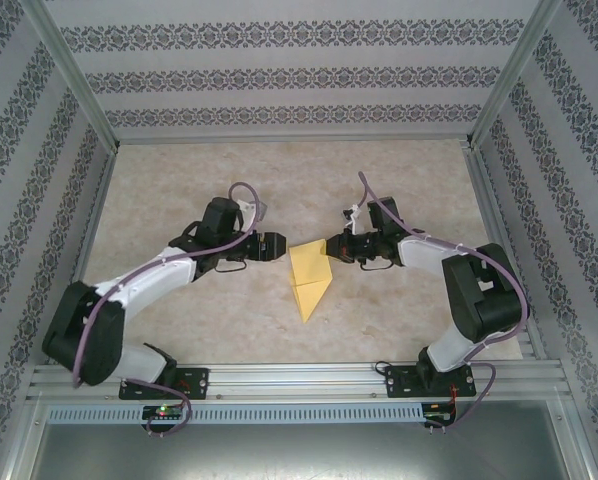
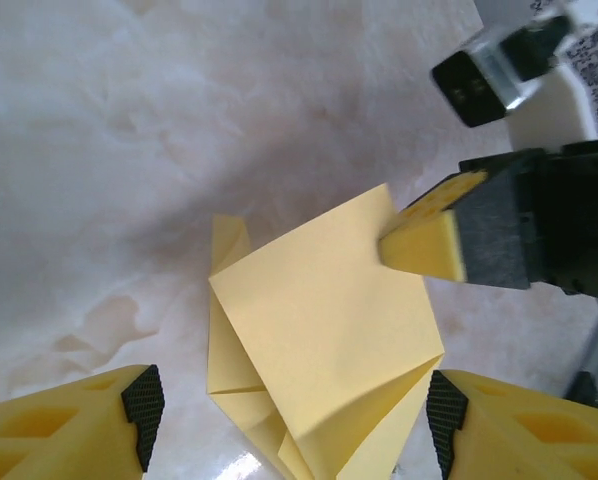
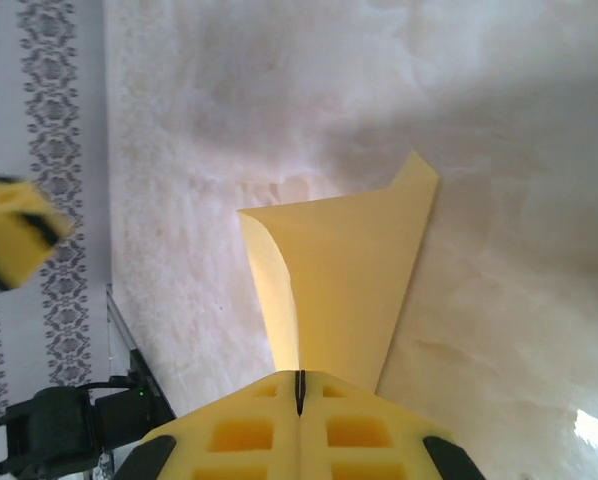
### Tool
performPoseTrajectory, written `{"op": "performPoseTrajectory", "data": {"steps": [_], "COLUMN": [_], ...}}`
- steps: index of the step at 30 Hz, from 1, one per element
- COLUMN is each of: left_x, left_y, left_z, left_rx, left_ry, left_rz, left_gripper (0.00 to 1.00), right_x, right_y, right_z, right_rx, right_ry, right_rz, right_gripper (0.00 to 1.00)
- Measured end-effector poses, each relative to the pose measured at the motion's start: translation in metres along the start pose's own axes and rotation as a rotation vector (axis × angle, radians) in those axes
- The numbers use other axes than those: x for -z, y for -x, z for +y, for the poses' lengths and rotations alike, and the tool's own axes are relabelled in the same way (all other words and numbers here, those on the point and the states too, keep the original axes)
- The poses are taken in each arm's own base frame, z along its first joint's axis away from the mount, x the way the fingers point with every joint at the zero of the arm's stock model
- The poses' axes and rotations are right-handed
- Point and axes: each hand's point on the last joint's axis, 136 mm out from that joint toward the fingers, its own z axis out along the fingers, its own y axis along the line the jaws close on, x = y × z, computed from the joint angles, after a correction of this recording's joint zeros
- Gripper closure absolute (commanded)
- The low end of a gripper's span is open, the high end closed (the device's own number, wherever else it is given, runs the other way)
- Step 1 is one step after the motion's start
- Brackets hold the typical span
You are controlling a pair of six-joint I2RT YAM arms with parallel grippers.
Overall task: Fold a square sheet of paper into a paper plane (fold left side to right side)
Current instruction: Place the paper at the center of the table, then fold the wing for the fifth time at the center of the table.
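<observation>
The yellow square sheet of paper [image 1: 309, 277] lies mid-table as a creased wedge, a rough paper plane shape with its point toward the arms. My right gripper [image 1: 331, 247] is shut on its far right corner, and the pinched flap lifts off the table. In the right wrist view the paper [image 3: 364, 265] runs out from the closed right gripper [image 3: 300, 385]. My left gripper [image 2: 295, 420] is open, its fingers [image 2: 144, 412] to the left of the paper [image 2: 319, 320], not touching it. The right gripper [image 2: 419, 245] also appears there, clamped on the raised corner.
The marble-patterned table [image 1: 179, 190] is ringed by patterned walls with aluminium posts [image 1: 89, 105]. Both arm bases are bolted to the rail [image 1: 299, 380] at the near edge. The left gripper's finger [image 3: 9, 235] is at the left edge of the right wrist view.
</observation>
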Motion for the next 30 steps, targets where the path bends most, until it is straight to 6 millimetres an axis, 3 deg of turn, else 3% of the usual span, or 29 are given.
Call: {"op": "performPoseTrajectory", "data": {"steps": [2, 6, 9, 14, 21, 30], "left_x": [0.006, 0.007, 0.001, -0.020, -0.058, -0.078], "left_y": [-0.007, -0.046, -0.076, -0.097, -0.112, -0.125], "left_z": [-0.021, -0.056, -0.067, -0.080, -0.074, -0.055], "left_rx": [-0.083, -0.205, -0.269, -0.335, -0.367, -0.376], "left_ry": [0.018, 0.045, 0.085, 0.168, 0.328, 0.501], "left_rz": [0.012, 0.098, 0.169, 0.233, 0.292, 0.337], "left_gripper": [0.30, 0.30, 0.30, 0.29, 0.29, 0.37], "right_x": [-0.001, -0.003, -0.005, -0.008, -0.014, -0.016], "right_y": [0.000, 0.004, 0.005, 0.004, 0.000, 0.000], "right_z": [0.000, 0.001, 0.000, 0.001, -0.004, -0.007], "right_rx": [-0.027, -0.090, -0.131, -0.170, -0.213, -0.222], "right_ry": [-0.029, -0.072, -0.098, -0.125, -0.158, -0.175], "right_rz": [0.012, 0.025, 0.032, 0.041, 0.055, 0.055], "right_gripper": [1.00, 1.00, 1.00, 1.00, 1.00, 1.00]}}
